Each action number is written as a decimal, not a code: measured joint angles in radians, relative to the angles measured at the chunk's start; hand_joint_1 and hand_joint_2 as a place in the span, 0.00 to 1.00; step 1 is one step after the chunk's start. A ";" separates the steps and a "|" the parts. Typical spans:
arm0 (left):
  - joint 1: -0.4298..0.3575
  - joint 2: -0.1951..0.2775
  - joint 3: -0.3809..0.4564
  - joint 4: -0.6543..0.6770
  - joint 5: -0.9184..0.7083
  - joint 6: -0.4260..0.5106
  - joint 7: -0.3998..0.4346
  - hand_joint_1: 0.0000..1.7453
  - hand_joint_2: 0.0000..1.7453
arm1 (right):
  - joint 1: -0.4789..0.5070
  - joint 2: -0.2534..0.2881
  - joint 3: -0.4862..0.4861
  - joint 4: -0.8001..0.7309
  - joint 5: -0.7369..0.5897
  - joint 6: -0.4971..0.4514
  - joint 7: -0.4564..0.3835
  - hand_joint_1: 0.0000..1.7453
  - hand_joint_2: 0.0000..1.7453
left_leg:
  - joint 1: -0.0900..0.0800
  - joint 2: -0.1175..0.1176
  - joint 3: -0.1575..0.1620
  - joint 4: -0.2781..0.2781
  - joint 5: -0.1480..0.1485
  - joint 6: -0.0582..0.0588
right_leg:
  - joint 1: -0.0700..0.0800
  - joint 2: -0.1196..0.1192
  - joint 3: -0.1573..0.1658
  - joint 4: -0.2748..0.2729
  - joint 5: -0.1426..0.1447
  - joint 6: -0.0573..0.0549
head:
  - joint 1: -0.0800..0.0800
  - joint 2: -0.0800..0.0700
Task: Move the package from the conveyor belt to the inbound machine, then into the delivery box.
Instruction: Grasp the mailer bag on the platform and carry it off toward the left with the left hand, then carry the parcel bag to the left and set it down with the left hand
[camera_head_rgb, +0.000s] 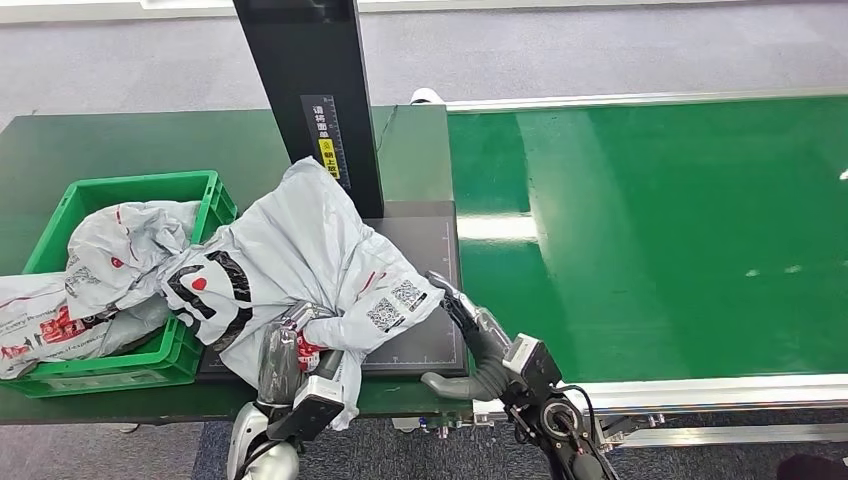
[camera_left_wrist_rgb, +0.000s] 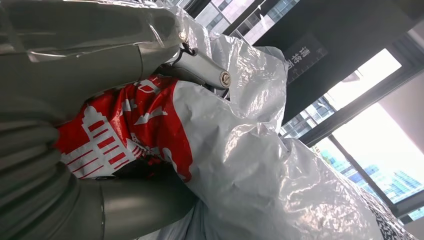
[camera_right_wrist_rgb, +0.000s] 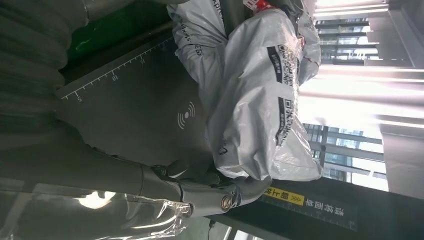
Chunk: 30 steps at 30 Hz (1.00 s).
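packages: one grey package (camera_head_rgb: 300, 250) on scanner plate (camera_head_rgb: 425, 235), two in green crate (camera_head_rgb: 130, 190) | left hand (camera_head_rgb: 290, 355) grips package | right hand (camera_head_rgb: 470, 330) spread, fingertips touching it

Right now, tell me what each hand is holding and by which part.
The left hand grips the grey package by its near, red-printed edge. The right hand touches its corner but holds nothing.

package (camera_head_rgb: 300, 250): crumpled grey poly mailer, black-red print, QR labels up
pose: slumped on inbound machine (camera_head_rgb: 425, 345) dark plate, against its black post
overhang: 9 o'clock edge reaches green delivery box (camera_head_rgb: 140, 187)
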 joint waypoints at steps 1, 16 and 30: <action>0.001 0.000 0.001 -0.003 0.000 0.000 0.000 1.00 1.00 | 0.000 0.001 0.000 0.001 0.000 0.000 0.000 0.00 1.00 | 0.000 0.000 0.000 0.000 0.000 0.000 | 0.000 0.000 0.000 0.000 0.000 0.000 | 0.000 0.000; 0.004 0.000 0.012 -0.015 0.000 0.000 0.000 1.00 1.00 | 0.000 0.002 0.000 0.005 0.001 0.000 0.000 0.00 1.00 | 0.000 0.000 0.000 0.000 0.000 0.000 | 0.000 0.000 0.000 0.000 0.000 0.000 | 0.000 0.000; 0.006 0.000 0.015 -0.015 0.000 0.000 -0.001 1.00 1.00 | 0.000 0.002 0.000 0.007 0.001 0.000 0.000 0.00 1.00 | 0.000 0.000 0.000 0.000 0.000 0.000 | 0.000 0.000 0.000 0.000 0.000 0.000 | 0.000 0.000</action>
